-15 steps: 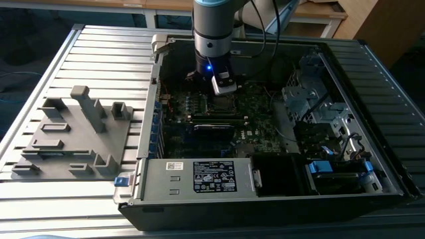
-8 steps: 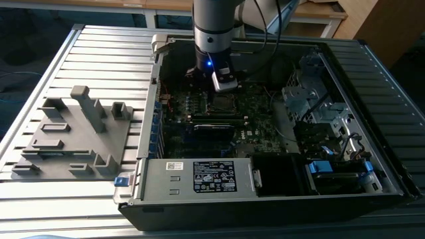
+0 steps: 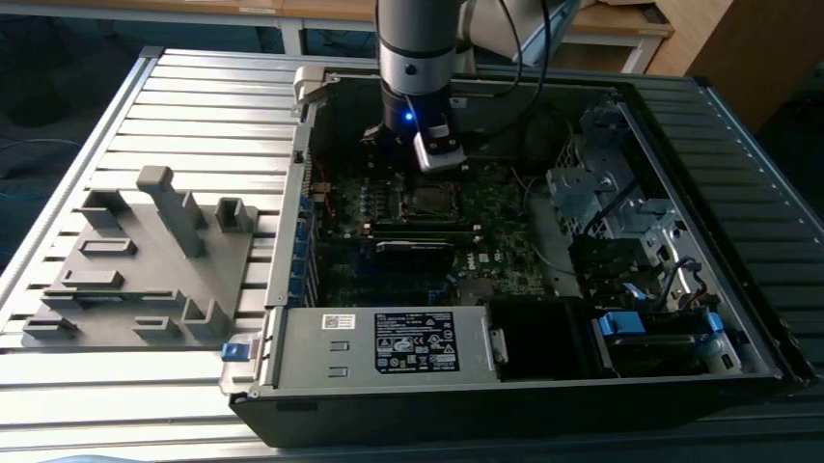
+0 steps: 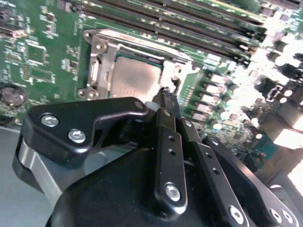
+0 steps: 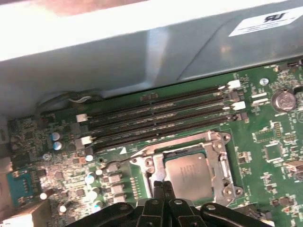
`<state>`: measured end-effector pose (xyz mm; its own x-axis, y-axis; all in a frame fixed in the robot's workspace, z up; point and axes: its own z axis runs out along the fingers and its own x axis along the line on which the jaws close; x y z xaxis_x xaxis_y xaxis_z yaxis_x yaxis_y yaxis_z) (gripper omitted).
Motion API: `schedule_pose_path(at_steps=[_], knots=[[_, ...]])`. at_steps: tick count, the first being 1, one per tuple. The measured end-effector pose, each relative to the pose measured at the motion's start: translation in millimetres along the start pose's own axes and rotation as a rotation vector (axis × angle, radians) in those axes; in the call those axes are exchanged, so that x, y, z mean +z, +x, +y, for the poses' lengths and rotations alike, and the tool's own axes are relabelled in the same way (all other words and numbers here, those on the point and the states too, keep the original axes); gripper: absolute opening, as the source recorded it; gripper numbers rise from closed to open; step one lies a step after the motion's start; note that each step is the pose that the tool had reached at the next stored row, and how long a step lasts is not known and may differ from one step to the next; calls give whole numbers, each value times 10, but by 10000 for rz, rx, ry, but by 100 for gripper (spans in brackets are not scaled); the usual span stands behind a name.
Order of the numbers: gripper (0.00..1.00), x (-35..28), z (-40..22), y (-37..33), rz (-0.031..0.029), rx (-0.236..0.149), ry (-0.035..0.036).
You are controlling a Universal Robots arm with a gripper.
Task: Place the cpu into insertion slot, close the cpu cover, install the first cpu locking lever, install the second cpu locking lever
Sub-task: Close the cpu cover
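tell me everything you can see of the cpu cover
The cpu cover is a thin, shiny silver metal frame with a large square opening. It lies flat and closed on the green motherboard, and the dull grey top of the cpu shows through the opening. Screw heads sit by its corners. The gripper hangs right at one edge of it; whether they touch is unclear.
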<state>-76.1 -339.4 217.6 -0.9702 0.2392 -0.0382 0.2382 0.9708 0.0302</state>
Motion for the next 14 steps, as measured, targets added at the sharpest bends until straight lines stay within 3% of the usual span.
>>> schedule_pose_path(at_steps=[8, 14], knots=[[11, 11, 64, -229, 3, 0, 1], [11, -29, 70, -249, 7, -2, 2]])
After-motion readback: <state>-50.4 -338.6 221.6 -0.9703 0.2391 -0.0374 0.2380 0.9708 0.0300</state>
